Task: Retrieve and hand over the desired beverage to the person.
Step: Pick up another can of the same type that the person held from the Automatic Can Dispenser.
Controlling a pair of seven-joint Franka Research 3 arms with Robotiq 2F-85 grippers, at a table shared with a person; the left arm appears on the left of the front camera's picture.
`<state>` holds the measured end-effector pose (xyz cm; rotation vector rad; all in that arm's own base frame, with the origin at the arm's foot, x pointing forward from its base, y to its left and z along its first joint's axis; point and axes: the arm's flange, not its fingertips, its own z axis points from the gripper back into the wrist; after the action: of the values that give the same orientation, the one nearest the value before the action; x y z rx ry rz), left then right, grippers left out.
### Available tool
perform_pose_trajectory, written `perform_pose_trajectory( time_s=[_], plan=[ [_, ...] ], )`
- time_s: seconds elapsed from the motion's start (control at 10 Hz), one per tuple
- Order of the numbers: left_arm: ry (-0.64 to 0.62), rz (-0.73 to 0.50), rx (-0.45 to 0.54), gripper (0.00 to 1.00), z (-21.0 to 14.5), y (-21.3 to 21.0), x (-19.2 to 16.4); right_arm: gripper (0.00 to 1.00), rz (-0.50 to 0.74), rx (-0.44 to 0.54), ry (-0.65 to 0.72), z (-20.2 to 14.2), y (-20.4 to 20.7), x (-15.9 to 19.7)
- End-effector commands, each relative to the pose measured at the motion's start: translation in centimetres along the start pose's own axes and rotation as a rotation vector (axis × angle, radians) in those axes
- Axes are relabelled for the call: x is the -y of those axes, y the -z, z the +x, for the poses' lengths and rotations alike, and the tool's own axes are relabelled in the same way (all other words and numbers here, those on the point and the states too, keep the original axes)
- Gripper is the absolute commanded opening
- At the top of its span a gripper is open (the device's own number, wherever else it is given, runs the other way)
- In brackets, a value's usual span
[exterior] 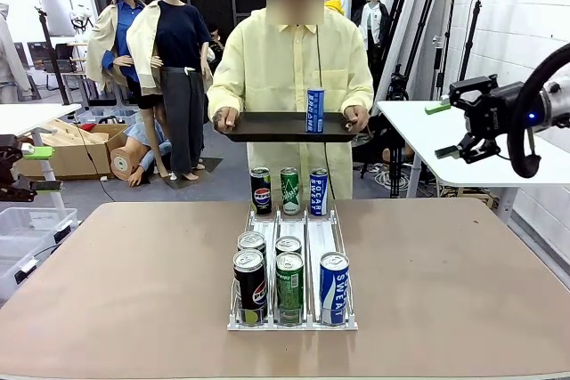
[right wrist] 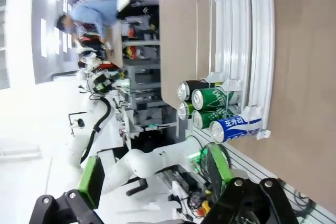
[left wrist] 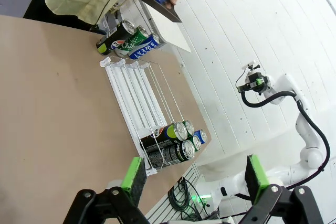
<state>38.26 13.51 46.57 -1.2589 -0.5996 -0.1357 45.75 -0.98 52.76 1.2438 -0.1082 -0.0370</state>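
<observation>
Standing at the near right corner of the white rack [exterior: 321,236] on the table [exterior: 134,273], the blue can [exterior: 333,287] matches the one on the person's [exterior: 294,68] tray [exterior: 258,126]. Rigid, smooth-walled and likely full, it wants a mid-body grip. Left gripper [left wrist: 195,179] and right gripper [right wrist: 155,174] hang wide open and empty, well apart from it.
</observation>
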Motion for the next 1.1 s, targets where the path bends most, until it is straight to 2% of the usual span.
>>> perform_pose_trajectory(
  time_s=[0.0, 0.1, 0.2, 0.7, 1.0],
  plan=[
    [-0.003, -0.014, 0.013, 1.0, 0.0, -0.1, 0.2, 1.0, 0.135, 0.023, 0.012, -0.9, -0.2, 2.0],
    [-0.003, -0.014, 0.013, 1.0, 0.0, -0.1, 0.2, 1.0, 0.187, 0.046, 0.011, -1.0, -0.4, 3.0],
    [-0.003, -0.014, 0.013, 1.0, 0.0, -0.1, 0.2, 1.0, 0.054, 0.015, 0.02, -0.4, -0.4, 1.1],
    [-0.003, -0.014, 0.013, 1.0, 0.0, -0.1, 0.2, 1.0, 0.054, 0.015, 0.02, -0.4, -0.4, 1.1],
    [-0.003, -0.014, 0.013, 1.0, 0.0, -0.1, 0.2, 1.0, 0.15, -0.029, 0.02, -0.8, -1.1, 3.2]
  ],
)
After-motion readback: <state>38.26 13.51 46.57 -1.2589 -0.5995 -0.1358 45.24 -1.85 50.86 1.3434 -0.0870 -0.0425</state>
